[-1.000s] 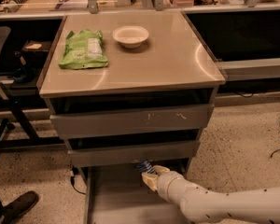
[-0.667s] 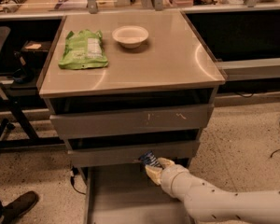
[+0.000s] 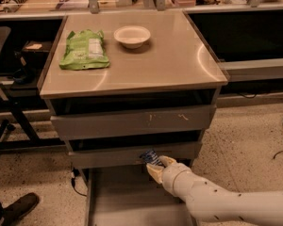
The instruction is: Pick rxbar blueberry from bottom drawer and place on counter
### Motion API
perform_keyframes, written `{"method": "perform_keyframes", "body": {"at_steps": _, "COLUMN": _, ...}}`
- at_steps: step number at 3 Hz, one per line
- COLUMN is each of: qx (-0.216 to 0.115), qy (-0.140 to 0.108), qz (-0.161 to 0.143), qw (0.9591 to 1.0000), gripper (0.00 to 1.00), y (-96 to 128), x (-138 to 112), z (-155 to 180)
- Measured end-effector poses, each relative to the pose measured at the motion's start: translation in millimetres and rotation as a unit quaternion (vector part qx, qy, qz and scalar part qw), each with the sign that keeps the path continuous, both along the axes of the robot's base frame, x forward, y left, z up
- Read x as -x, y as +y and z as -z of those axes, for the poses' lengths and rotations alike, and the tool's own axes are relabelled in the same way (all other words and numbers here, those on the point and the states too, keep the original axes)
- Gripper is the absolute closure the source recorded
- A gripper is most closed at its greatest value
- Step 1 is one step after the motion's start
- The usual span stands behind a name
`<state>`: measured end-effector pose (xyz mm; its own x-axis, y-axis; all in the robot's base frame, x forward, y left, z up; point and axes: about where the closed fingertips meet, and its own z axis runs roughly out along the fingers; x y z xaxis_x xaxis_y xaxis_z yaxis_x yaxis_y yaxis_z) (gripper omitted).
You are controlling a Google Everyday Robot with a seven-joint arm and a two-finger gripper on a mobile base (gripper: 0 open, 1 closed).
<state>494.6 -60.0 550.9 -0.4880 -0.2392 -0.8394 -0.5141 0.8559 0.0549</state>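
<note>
My gripper [image 3: 155,165] is at the end of the white arm that comes in from the lower right. It is shut on the rxbar blueberry [image 3: 151,157], a small dark blue wrapper with pale markings that sticks up out of the fingers. It holds the bar above the open bottom drawer [image 3: 118,197], level with the front of the middle drawer [image 3: 108,155]. The counter [image 3: 146,55] is the glossy beige top above the drawers.
A green bag [image 3: 84,49] lies at the counter's back left and a white bowl [image 3: 132,36] stands at its back middle. The top drawer front [image 3: 132,121] is scuffed. A chair base [image 3: 9,126] and a shoe [image 3: 20,207] are at the left on the speckled floor.
My gripper has risen from low over the bottom drawer up to the middle drawer's front, carrying the rxbar blueberry with it.
</note>
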Motion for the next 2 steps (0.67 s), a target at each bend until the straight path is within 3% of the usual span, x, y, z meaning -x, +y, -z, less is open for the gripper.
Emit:
{"method": "perform_keyframes", "body": {"at_steps": 1, "qx": 0.002, "qy": -0.023, "qz": 0.001, "qw": 0.9997, "gripper": 1.00, "y": -2.8, "x": -1.0, "z": -30.3}}
{"method": "perform_keyframes", "body": {"at_steps": 2, "qx": 0.009, "qy": -0.063, "qz": 0.017, "qw": 0.9978, "gripper": 1.00, "y": -16.6, "x": 1.0, "z": -88.5}}
